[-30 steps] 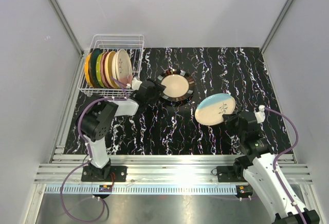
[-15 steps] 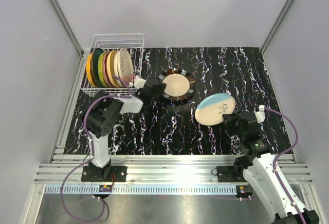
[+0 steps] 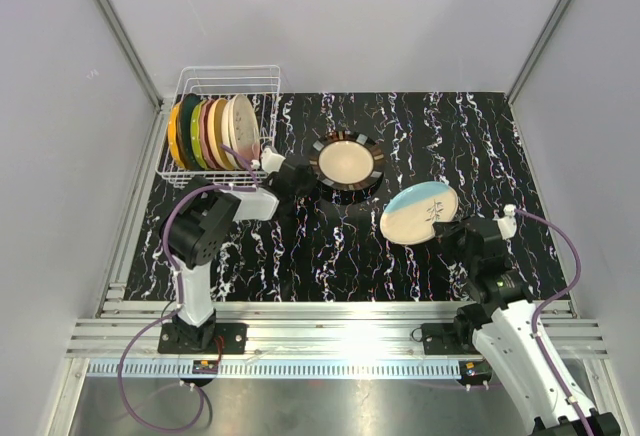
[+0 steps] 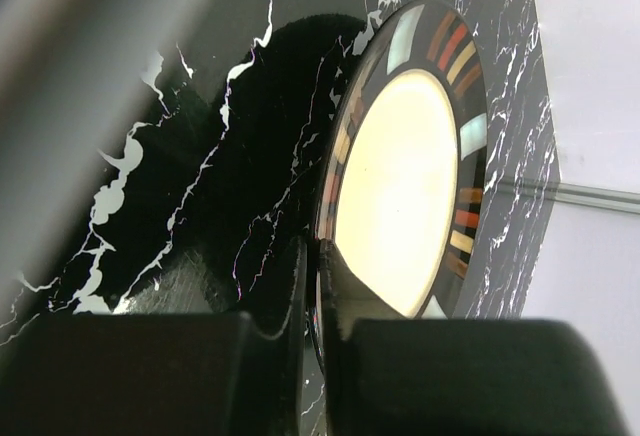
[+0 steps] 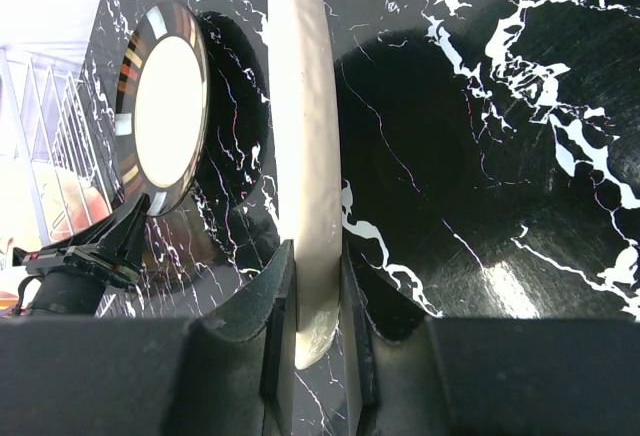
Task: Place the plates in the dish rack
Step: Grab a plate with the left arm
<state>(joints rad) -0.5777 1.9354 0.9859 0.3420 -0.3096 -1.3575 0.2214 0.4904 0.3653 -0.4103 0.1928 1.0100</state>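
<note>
Dish rack (image 3: 228, 74) stands on the black marbled table (image 3: 400, 126) w/ a row of plates (image 3: 210, 134) upright on edge inside it: orange, green, pink, cream, packed close together & leaning a bit. Just right of the rack, near its front corner, is a striped-rim plate (image 3: 346, 163) w/ a cream centre, tilted, dark shadow under it; can't tell if any edge touches the table. Left tool (image 3: 298, 170) is clenched on that plate's rim, on the side nearest the rack. Left wrist view shows the rim pinched btwn the two black fingers (image 4: 288, 301). Farther right of the rack, well apart from it & beyond the striped-rim plate, a blue-and-cream plate (image 3: 420, 212) w/ a dark mark on its face is held up off the table at a tilt. Right tool (image 3: 455, 228) is grasping it at the rim farthest from the rack. In the right wrist view this plate is seen edge-on, sandwiched tight btwn both fingers. The two held plates are near each other but not touching. Neither one is inside the rack.
</note>
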